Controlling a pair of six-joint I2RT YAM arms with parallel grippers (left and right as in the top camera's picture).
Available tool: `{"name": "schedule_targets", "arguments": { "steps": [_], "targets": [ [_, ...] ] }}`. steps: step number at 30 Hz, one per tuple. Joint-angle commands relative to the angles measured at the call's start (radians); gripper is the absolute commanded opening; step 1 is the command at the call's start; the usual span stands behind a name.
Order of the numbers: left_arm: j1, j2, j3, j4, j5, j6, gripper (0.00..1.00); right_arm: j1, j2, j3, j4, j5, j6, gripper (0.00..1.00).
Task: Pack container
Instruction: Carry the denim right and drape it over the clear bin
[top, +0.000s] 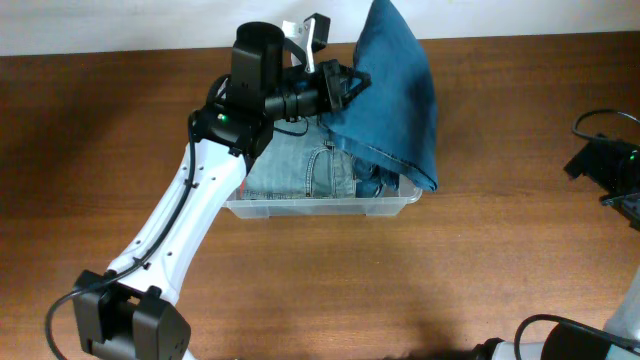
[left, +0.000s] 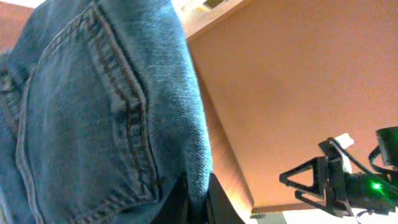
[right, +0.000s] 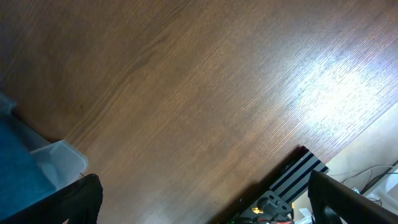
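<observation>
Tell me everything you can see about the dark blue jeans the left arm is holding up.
The dark blue jeans look like heavy denim, with brownish double stitching and a sewn pocket showing in the left wrist view. The left end effector pinches one edge and holds them up in a peaked drape over the right end of the container. Their lower edge hangs across the bin's right rim, overlapping lighter jeans lying inside.

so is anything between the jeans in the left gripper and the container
Nothing visible. The dark jeans hang from the left gripper over the right end of the container; only lighter jeans already lie inside.
</observation>
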Motion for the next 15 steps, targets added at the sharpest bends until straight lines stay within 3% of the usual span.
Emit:
{"name": "schedule_targets", "arguments": {
  "steps": [1, 8, 15],
  "targets": [
    [0.015, -0.02, 0.032, -0.058, 0.015, -0.008, 0.01, -0.005, -0.004, 0.002, 0.0, 0.002, 0.006, 0.98],
    [0.061, -0.02, 0.032, -0.116, 0.055, -0.008, 0.01, -0.004, -0.004, 0.002, 0.0, 0.002, 0.006, 0.98],
    [0.064, -0.02, 0.056, 0.071, 0.179, -0.092, 0.01, -0.005, -0.004, 0.002, 0.0, 0.002, 0.006, 0.99]
  ]
}}
